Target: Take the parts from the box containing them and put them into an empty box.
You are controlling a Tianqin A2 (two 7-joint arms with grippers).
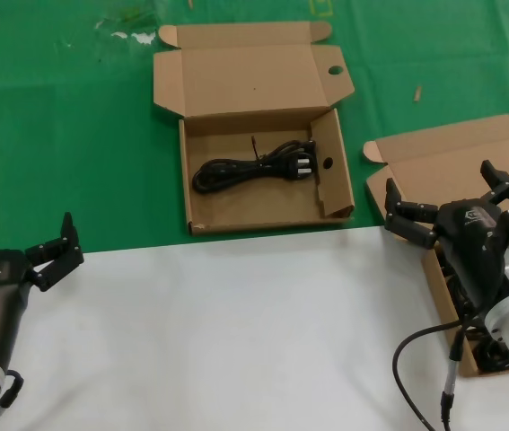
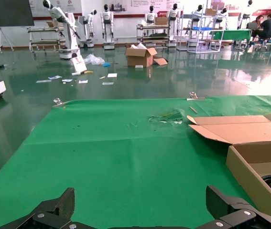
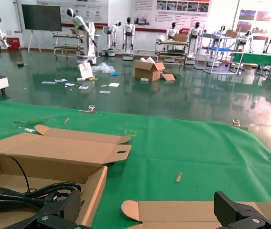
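Note:
The wide shallow box (image 1: 202, 215) with a round hole in its lid stands open at the back centre and holds one black power cord (image 1: 252, 167). The narrow deeper box (image 1: 456, 157) stands open at the right, with dark cords (image 1: 495, 356) partly showing inside, mostly hidden by my right arm. My right gripper (image 1: 443, 193) is open and empty, held above that box's open lid. My left gripper (image 1: 57, 247) is open and empty at the lower left over the white surface. The right wrist view shows the narrow box's lid (image 3: 197, 210), the wide box (image 3: 54, 148) and its cord (image 3: 20, 195).
Green cloth (image 1: 57, 135) covers the far half of the table and a white surface (image 1: 236, 332) the near half. A small scrap (image 1: 417, 92) lies on the cloth behind the narrow box. The left wrist view shows the wide box's side wall (image 2: 250, 181).

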